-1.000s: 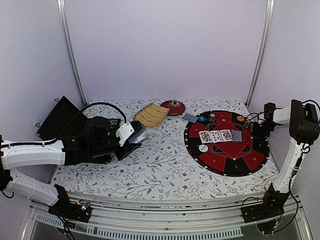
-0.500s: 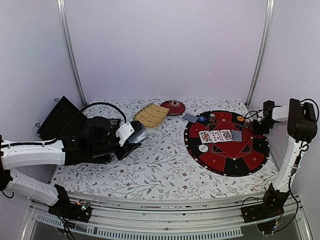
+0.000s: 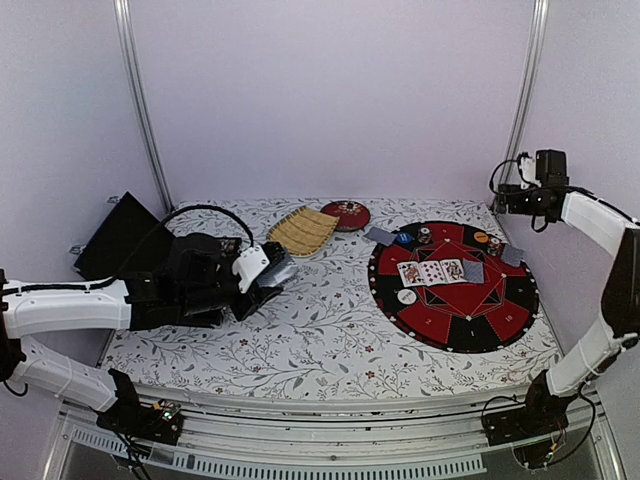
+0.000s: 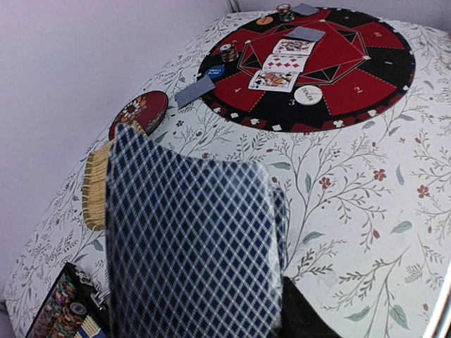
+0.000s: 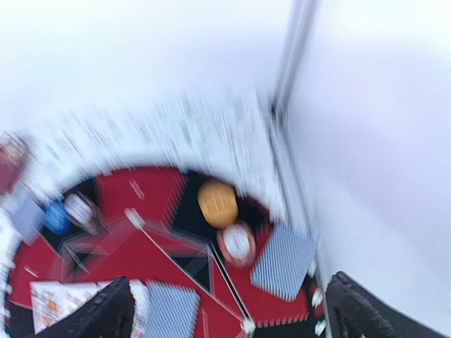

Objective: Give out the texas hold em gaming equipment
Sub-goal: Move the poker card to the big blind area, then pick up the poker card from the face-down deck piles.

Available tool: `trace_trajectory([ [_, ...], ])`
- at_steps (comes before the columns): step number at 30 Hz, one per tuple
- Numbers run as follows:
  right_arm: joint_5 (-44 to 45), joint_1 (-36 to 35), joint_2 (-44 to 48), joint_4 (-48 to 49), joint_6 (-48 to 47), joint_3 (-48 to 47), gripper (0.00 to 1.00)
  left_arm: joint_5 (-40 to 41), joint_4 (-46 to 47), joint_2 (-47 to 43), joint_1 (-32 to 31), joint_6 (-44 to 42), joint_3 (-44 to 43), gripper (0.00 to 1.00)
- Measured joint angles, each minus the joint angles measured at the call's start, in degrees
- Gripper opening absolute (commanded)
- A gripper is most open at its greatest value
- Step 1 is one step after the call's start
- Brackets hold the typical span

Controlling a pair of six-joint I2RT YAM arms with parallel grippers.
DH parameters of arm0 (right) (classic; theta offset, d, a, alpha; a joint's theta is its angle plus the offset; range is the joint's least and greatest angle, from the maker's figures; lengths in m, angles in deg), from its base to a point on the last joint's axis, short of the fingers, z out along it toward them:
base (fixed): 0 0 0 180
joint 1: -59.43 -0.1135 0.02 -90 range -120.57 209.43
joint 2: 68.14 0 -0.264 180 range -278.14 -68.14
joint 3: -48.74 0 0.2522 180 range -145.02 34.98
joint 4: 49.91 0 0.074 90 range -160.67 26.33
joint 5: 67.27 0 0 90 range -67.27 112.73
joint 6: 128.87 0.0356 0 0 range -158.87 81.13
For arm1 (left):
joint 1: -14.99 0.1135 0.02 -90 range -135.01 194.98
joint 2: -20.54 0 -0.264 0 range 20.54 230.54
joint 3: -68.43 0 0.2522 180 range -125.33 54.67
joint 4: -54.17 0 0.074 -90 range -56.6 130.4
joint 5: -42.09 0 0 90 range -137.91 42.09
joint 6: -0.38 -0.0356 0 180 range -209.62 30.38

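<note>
Right gripper hangs above the poker mat's far-right rim, fingers spread, empty. A face-down card lies on that rim, below it. Left gripper clamps the card deck.

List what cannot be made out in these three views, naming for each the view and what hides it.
Left wrist: the card deck fills the foreground, hiding the left gripper gripping it and part of the woven tray.
Left wrist: the racked chips are cut off at the bottom-left corner.
Right wrist: motion blur makes the orange chip markings unreadable.
Top: the face-up cards are too small to read.
</note>
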Motion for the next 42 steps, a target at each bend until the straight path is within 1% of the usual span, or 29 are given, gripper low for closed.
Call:
trace_trajectory([
  [3, 1.7, -5.3, 10.3, 5.8, -4.7, 1.7, 0.99, -0.3, 0.0, 0.4, 0.0, 0.0, -0.1, 0.44],
  [5, -0.7, -8.6, 16.6, 10.4, -8.1, 4.0, 0.99, -0.5, 0.0, 0.6, 0.0, -0.1, -0.1, 0.44],
  [6, -3.5, -9.6, 19.0, 12.5, -8.8, 5.2, 0.99, -0.6, 0.0, 0.7, 0.0, -0.1, -0.1, 0.45],
  [8, -12.4, -10.6, 24.8, 19.9, -8.6, 9.9, 0.99, -0.9, 0.0, 0.8, 0.0, -0.2, -0.3, 0.45],
  [10, -22.5, -10.4, 28.9, 28.1, -5.3, 14.7, 0.98, -1.3, 0.0, 1.0, 0.0, -0.2, -0.6, 0.44],
  [12, -32.7, -10.9, 28.8, 35.4, 0.1, 16.4, 0.97, -1.6, 0.1, 1.2, 0.0, -0.2, -0.8, 0.45],
  [13, -36.8, -12.1, 27.4, 38.2, 2.9, 16.2, 0.96, -1.7, 0.1, 1.3, 0.0, -0.2, -0.9, 0.44],
  [16, -43.0, -19.1, 21.8, 40.4, 7.4, 14.0, 0.97, -2.0, 0.2, 1.5, 0.0, -0.3, -1.0, 0.44],
  [18, -44.9, -26.3, 16.4, 38.2, 7.7, 12.4, 0.97, -2.1, 0.2, 1.6, 0.0, -0.3, -1.0, 0.44],
  [19, -45.7, -29.6, 14.0, 37.0, 7.4, 11.8, 1.0, -2.2, 0.2, 1.6, 0.0, -0.3, -1.0, 0.44],
  [21, -46.7, -34.8, 9.9, 34.4, 6.5, 10.7, 0.99, -2.5, 0.2, 1.6, 0.0, -0.2, -1.1, 0.44],
  [23, -47.2, -39.2, 5.2, 32.3, 5.6, 8.5, 0.99, -2.8, 0.4, 1.6, 0.0, -0.2, -1.1, 0.44],
  [25, -47.5, -42.4, -0.3, 29.8, 5.2, 4.3, 0.99, -2.9, 0.5, 1.6, -0.1, -0.2, -1.2, 0.44],
  [29, -47.8, -45.7, -11.1, 26.1, 5.2, -6.3, 0.99, -2.9, 0.6, 1.6, -0.1, -0.3, -1.3, 0.44],
  [31, -47.7, -46.8, -14.7, 24.7, 5.1, -9.6, 0.99, -2.9, 0.6, 1.6, -0.2, -0.2, -1.3, 0.44],
  [34, -47.3, -48.6, -18.6, 21.8, 3.5, -12.5, 0.99, -2.8, 0.6, 1.6, -0.2, -0.3, -1.3, 0.44],
  [38, -47.2, -50.7, -21.1, 19.8, 1.0, -13.5, 0.99, -2.8, 0.6, 1.6, -0.2, -0.3, -1.3, 0.44],
  [40, -47.1, -51.5, -21.8, 19.0, 0.1, -13.6, 0.94, -2.8, 0.7, 1.6, -0.2, -0.3, -1.3, 0.44],
  [42, -46.8, -51.9, -22.4, 18.7, -0.8, -14.0, 0.86, -2.9, 0.7, 1.6, -0.2, -0.3, -1.3, 0.44],
])
